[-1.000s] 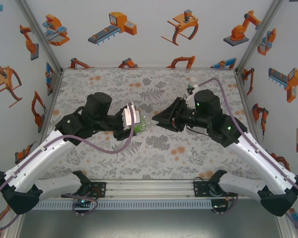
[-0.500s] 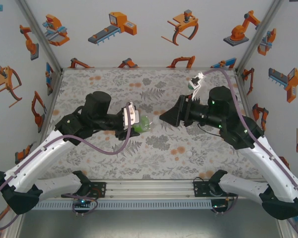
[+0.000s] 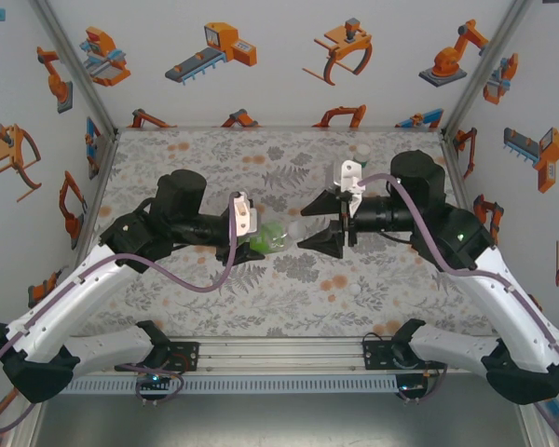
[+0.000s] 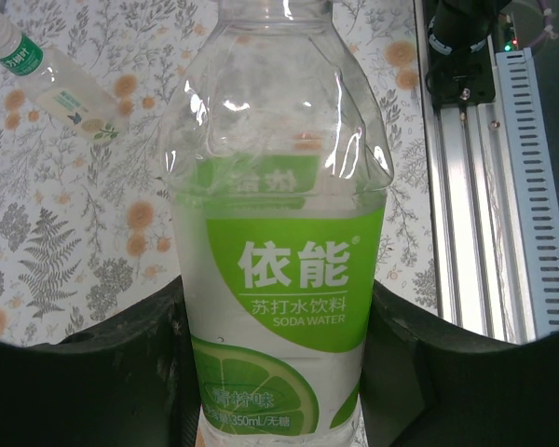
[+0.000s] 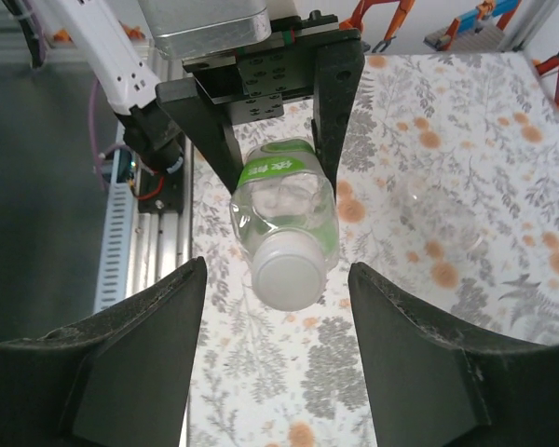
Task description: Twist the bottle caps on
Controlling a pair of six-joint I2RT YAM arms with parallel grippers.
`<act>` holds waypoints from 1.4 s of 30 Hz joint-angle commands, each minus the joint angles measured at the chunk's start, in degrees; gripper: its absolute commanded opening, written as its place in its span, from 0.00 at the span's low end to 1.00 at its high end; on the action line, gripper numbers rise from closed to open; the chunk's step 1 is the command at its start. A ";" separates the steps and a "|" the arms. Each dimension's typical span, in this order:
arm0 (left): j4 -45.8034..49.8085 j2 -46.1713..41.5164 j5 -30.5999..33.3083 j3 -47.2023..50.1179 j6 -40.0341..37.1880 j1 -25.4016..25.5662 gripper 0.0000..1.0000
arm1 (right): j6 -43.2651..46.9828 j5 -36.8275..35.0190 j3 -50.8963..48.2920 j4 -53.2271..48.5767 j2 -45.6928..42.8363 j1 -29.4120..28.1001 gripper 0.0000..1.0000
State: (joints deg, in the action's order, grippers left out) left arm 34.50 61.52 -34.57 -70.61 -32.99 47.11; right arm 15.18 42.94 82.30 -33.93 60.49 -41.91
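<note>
My left gripper (image 3: 261, 238) is shut on a clear bottle (image 4: 279, 186) with a green label, which it holds level with its neck pointing right. In the left wrist view the gripper (image 4: 275, 303) has its jaws pressed on both sides of the label. A white cap (image 5: 289, 275) sits on the bottle's (image 5: 281, 209) neck. My right gripper (image 5: 278, 270) faces that cap (image 3: 296, 231) end-on and is open, with a gap between each jaw and the cap. From above, the right gripper (image 3: 305, 226) meets the bottle (image 3: 272, 240) near the table's middle.
A second bottle (image 4: 56, 84) with a green band and a white cap lies on the floral table near the back right corner (image 3: 359, 154). A plain clear bottle (image 5: 438, 219) lies on the table beyond the held one. A tiny white round thing (image 3: 357, 291) lies front right.
My right gripper has opened off the cap, its wrist has rolled and it has risen. The left gripper still holds the bottle, now slightly higher.
</note>
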 commanded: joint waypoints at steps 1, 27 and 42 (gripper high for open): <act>0.74 -0.70 -2.29 -1.81 0.93 0.43 0.00 | 6.42 1.91 1.52 0.61 0.59 0.16 0.57; 0.60 -0.02 -1.84 -2.76 0.63 1.32 0.00 | 5.47 2.21 -1.66 0.63 -0.50 -0.36 0.30; -1.73 1.35 2.34 -2.25 0.61 1.40 0.00 | -39.66 -16.10 -9.67 13.95 -4.33 -1.48 0.00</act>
State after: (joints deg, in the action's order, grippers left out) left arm 35.05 62.37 -33.34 -71.68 -31.77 48.29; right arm -5.19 35.92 73.91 -24.67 57.01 -42.72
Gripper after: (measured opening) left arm 0.533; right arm 0.353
